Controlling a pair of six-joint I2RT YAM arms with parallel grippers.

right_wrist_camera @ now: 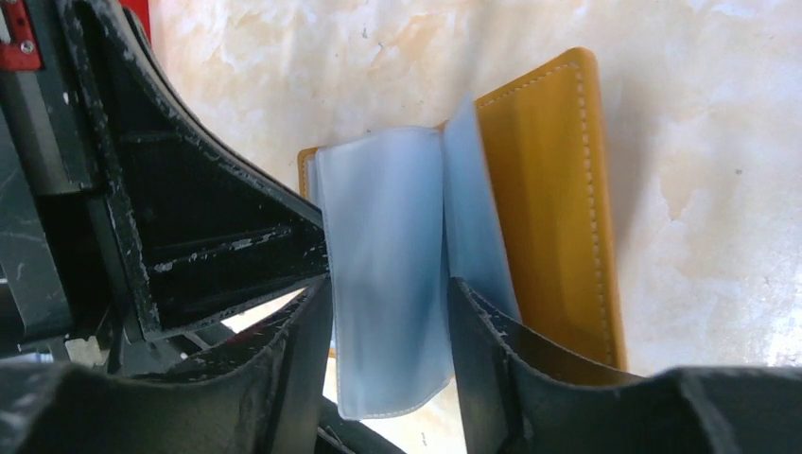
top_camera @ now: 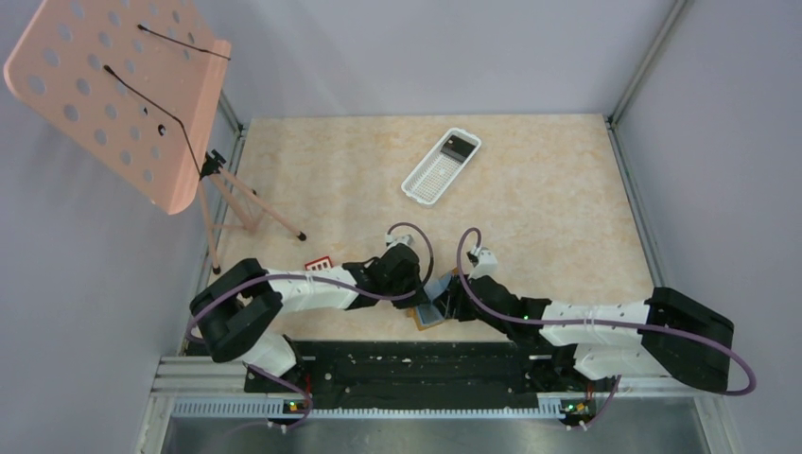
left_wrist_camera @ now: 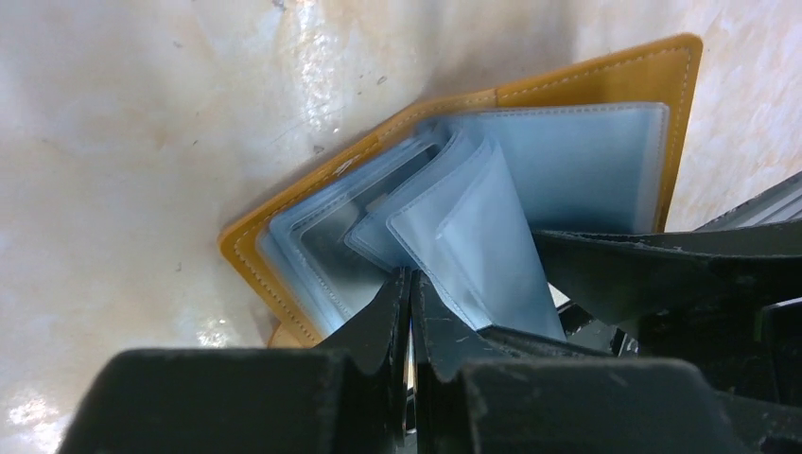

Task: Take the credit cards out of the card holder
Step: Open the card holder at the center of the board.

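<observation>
The card holder (top_camera: 430,313) lies open, low in the middle of the top view. The left gripper (left_wrist_camera: 409,295) is pinched shut at its clear sleeves (left_wrist_camera: 492,241). The right gripper (right_wrist_camera: 388,288) stands half open around one. A white tray (top_camera: 442,166) sits higher up, well apart.

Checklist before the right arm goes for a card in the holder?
1. The card holder lies open on the table: ok.
2. The left end effector is shut at the sleeves' edge: ok; pinching one: cannot tell.
3. The right end effector has jaws apart, flanking a clear sleeve: ok.
4. A credit card visible in that sleeve: cannot tell, cloudy plastic.
5. Clearance between the end effectors: not ok, crowded side by side.
</observation>
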